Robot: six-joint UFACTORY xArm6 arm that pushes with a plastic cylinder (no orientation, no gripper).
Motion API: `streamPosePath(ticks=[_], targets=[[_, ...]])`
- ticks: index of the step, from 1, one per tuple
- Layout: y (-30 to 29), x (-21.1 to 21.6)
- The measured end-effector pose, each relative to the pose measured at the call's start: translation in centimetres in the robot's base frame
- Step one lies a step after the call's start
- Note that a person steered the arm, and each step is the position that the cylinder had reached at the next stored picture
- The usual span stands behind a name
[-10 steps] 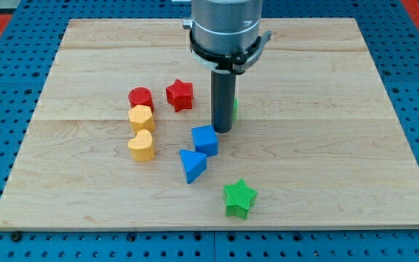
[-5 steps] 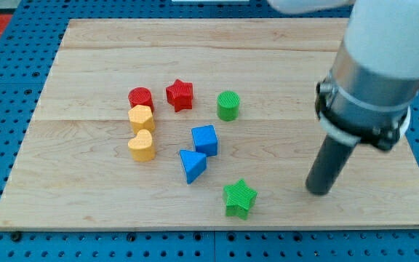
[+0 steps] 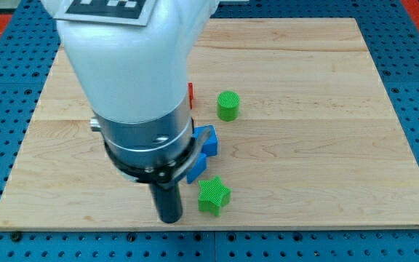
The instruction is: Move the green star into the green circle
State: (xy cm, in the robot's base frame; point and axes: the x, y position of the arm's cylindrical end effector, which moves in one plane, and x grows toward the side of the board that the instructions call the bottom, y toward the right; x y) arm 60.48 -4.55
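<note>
green star [image 3: 213, 197] just right of my tip [image 3: 169, 219]

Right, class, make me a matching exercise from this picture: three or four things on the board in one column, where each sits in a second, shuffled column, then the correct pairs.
Things:
1. green star
2. green circle
3. my tip
4. blue cube

Places:
A. just to the view's left of the green star, near the board's bottom edge
B. partly hidden behind the arm, between the two green blocks
C. near the view's bottom, just right of the rod's end
D. standing alone above the others, clear of the arm

Pairs: 1-C, 2-D, 3-A, 4-B
</note>
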Motion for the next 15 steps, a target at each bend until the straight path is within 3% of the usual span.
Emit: streamPosePath(ticks=[1,3,5,7,9,10,11,15], targets=[[6.0,-1.1],[12.6,-6.3],[16.5,-5.9],[13.3,-13.6],[13.3,-6.3],[10.5,-6.9],[9.8,-10.7],[11.6,-14.0]])
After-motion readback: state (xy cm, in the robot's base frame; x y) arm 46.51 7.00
